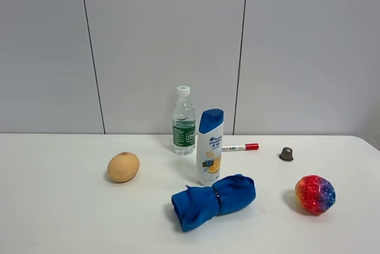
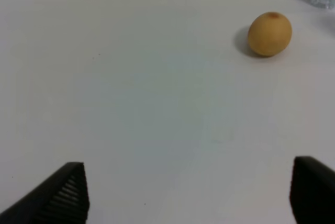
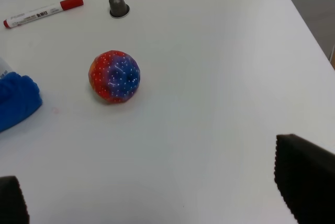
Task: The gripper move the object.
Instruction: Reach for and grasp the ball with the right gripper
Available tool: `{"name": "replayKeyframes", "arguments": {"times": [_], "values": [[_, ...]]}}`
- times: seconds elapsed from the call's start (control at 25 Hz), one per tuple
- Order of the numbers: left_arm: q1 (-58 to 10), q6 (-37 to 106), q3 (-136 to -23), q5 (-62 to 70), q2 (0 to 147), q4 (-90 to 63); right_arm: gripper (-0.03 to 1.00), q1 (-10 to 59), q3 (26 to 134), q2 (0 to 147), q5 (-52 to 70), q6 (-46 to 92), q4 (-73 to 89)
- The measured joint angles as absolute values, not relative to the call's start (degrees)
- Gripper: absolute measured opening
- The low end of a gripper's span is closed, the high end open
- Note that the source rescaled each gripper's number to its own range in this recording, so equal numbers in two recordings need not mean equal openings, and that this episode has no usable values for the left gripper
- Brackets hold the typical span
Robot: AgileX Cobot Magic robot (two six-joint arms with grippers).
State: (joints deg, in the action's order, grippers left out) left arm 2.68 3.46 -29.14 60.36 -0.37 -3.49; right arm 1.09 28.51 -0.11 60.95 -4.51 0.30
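The object, a bumpy glittery ball (image 1: 315, 194) mottled red, blue and purple, rests on the white table (image 1: 59, 218) at the right. It also shows in the right wrist view (image 3: 114, 76). My right gripper (image 3: 157, 203) is open and empty, its black fingertips (image 3: 306, 179) wide apart, some way short of the ball. My left gripper (image 2: 188, 192) is open and empty above bare table, its black fingertips (image 2: 60, 192) spread. Neither gripper shows in the exterior high view.
A tan egg-shaped ball (image 1: 123, 167) lies at the left. A rolled blue cloth (image 1: 212, 200), a shampoo bottle (image 1: 210, 146) and a water bottle (image 1: 183, 121) stand mid-table. A red-capped marker (image 1: 240, 146) and a small dark cap (image 1: 286, 154) lie behind. The table's right edge (image 3: 303, 17) is near.
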Motion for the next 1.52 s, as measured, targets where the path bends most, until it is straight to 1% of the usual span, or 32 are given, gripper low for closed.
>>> {"name": "replayKeyframes", "arguments": {"times": [0.04, 1.52], "values": [[2.7, 3.5, -29.1, 60.4, -0.4, -3.5, 0.93, 1.1, 28.5, -0.1, 61.0, -4.5, 0.3], [2.7, 3.5, -29.1, 60.4, -0.4, -3.5, 0.93, 1.1, 28.5, -0.1, 61.0, -4.5, 0.3]]}}
